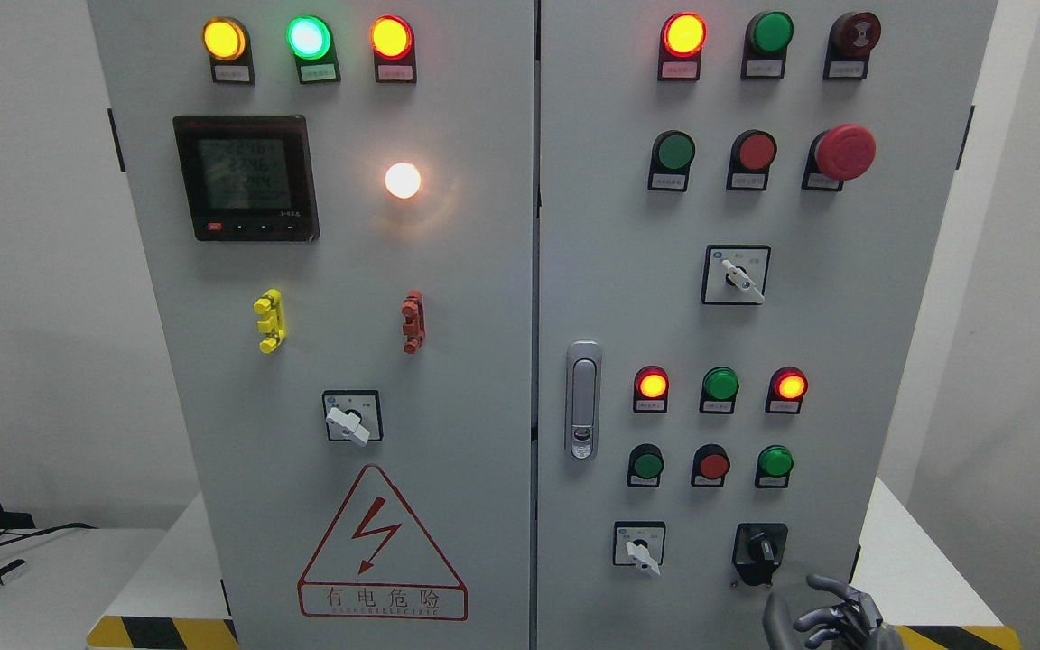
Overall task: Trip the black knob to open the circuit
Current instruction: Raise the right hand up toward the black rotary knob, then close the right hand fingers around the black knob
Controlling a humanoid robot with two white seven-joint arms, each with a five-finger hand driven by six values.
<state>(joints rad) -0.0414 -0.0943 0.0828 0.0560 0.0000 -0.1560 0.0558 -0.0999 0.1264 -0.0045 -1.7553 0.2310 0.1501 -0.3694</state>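
A tall grey metal electrical cabinet (448, 298) with two doors fills the head view, standing on a white surface (899, 560) edged with yellow-and-black hazard tape. The black rotary knob (760, 548) on its black square plate sits at the lower right corner of the right door, just right of a white-handled selector switch (640, 547) and below a row of small green, red and green push buttons. The right hand (831, 616), dark grey and metallic, shows at the bottom edge just below and slightly right of the black knob, close to it but apart; its fingers (836, 591) are loosely spread and hold nothing. Higher on the right door are a red mushroom-shaped emergency stop button (844, 152), another white-handled selector switch (736, 275), lit red indicator lamps and a silver door latch (582, 400) near the seam. The left door carries a black digital meter (246, 177) with a lit display, a glowing white lamp (403, 181), yellow, green and orange lamps along the top, a yellow and a red clip-like handle, one more selector switch and a red triangular lightning warning sign (382, 546). At the far left, black cables lie on a white desk.
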